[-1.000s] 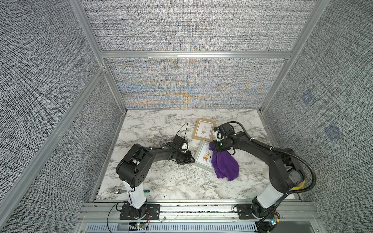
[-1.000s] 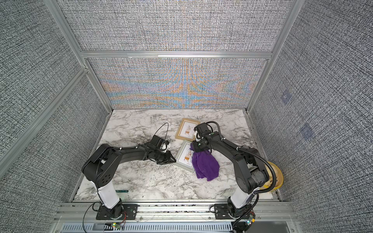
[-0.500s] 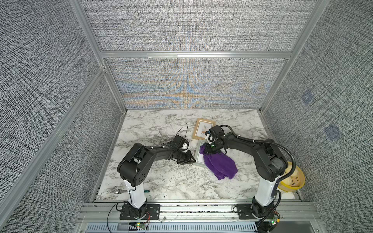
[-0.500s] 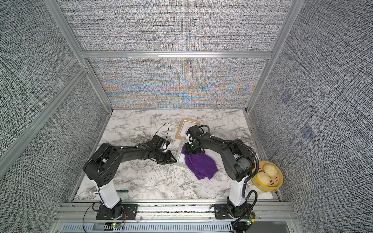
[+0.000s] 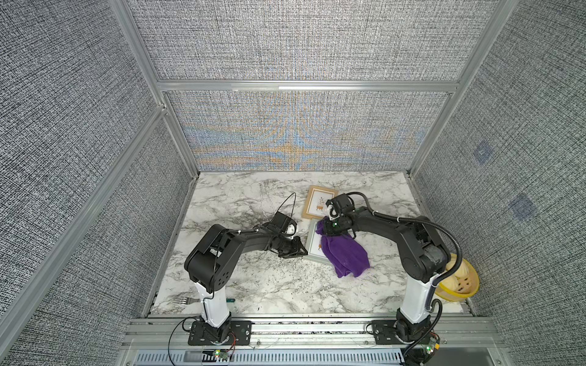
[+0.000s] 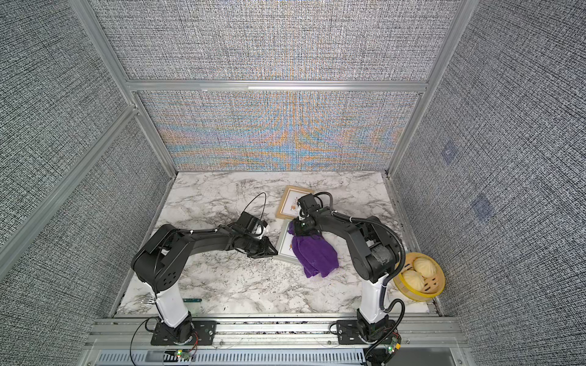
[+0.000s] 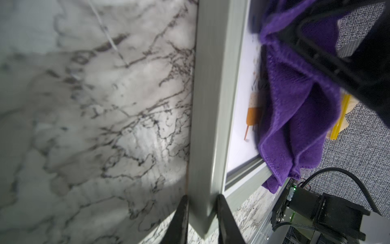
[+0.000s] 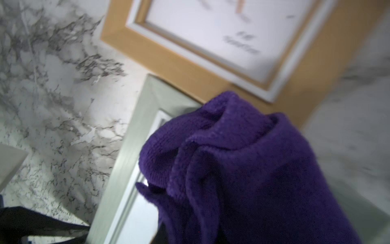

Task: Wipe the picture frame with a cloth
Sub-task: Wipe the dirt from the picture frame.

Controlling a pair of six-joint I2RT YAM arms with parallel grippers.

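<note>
Where the marble worktop [image 5: 253, 285] fills the floor of the grey-walled cell, the left arm [image 5: 241, 247] and right arm [image 5: 390, 228] both reach inward to its middle. Between them lies the grey picture frame [image 5: 312, 250], its near edge turned slightly toward the left arm. The purple cloth [image 5: 345, 256] is draped over the frame's right half and spills off its near right corner onto the marble; the left strip of the print stays uncovered in both top views. A wooden frame [image 5: 318, 202] lies flat just beyond the grey frame's far end. At the worktop's near right corner, partly behind the right arm, a yellow basket [image 5: 466, 285] holds pale buns [image 6: 423, 266]. The left pincer [image 7: 201, 196] is clamped on the grey frame's near left corner, one finger on each side of the border. The right pincer [image 5: 328, 231] is closed on the cloth's bunched far end, above the frame's far part. A fork [image 5: 185, 299] lies at the near left edge.
</note>
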